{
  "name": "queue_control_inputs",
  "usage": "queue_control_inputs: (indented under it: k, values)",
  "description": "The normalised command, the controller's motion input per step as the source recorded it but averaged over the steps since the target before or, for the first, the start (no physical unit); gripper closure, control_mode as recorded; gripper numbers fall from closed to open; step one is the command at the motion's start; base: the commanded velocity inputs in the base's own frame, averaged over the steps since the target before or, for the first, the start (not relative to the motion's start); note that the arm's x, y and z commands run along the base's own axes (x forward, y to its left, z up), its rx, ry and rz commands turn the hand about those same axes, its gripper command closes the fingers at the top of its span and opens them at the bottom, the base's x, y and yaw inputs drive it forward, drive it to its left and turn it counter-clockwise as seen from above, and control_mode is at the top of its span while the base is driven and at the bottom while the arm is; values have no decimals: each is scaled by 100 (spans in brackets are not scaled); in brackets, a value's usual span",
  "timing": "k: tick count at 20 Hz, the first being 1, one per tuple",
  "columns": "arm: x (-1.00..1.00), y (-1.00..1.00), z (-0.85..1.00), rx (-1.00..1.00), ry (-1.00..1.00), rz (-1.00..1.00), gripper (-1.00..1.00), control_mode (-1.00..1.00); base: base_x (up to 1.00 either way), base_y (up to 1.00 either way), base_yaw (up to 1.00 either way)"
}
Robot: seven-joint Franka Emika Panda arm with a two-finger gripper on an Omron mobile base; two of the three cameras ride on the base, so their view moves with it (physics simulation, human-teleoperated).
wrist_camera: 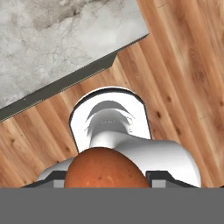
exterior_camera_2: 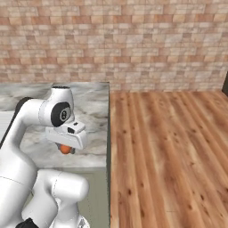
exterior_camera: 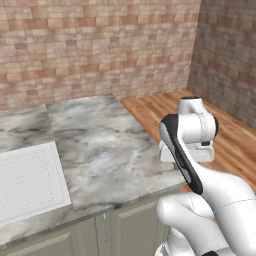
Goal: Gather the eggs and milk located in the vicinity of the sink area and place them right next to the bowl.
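Observation:
My gripper is shut on the egg, a small orange oval that hangs just under the white hand. The hand hovers in front of the marble counter. In the hand view the egg is large and orange-brown between the two dark fingertips of the gripper, with the counter's edge above it. The sink's ribbed pale drainboard lies at the lower left, well away from the hand. The milk and the bowl are out of view.
Grey marble counter runs from the drainboard to the right, where it ends at a wooden floor. A brick wall stands behind. Cabinet doors sit under the counter's front edge.

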Motion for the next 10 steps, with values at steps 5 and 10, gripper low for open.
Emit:
queue_control_inputs:
  k: [5, 10]
  values:
    - [0, 0, 0, 0, 0, 0, 100, 100, -6, 0, 0]
    - [0, 0, 0, 0, 0, 0, 100, 100, -46, 31, 2]
